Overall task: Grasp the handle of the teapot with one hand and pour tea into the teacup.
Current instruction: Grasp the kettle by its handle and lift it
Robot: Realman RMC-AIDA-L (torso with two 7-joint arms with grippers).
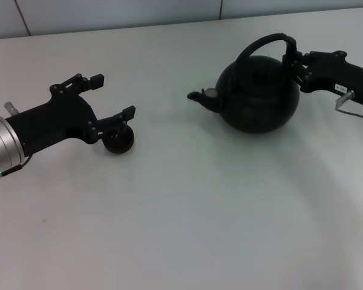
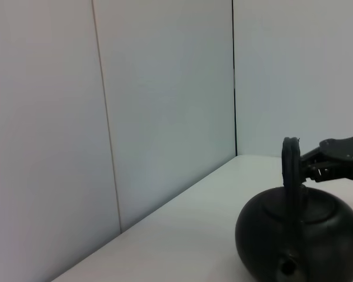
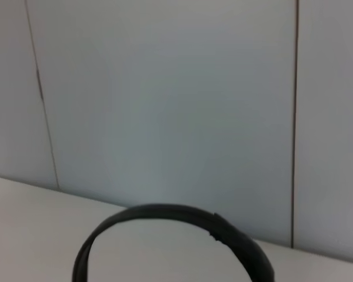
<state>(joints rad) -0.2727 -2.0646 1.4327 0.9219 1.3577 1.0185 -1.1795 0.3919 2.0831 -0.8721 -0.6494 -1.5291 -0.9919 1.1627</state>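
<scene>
My right tool (image 1: 293,60) is clamped on the handle (image 1: 263,43) at the teapot's (image 1: 258,93) 1 o'clock. My left tool (image 1: 114,96) is spread apart; the teacup (image 1: 118,141) is below its near finger on the table (image 1: 187,211).

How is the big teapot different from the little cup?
The teapot is far bigger than the teacup. The teapot has a spout and an arched handle; the teacup has neither. The teapot sits by the right gripper, the teacup by the left gripper. Both are dark and round.
</scene>
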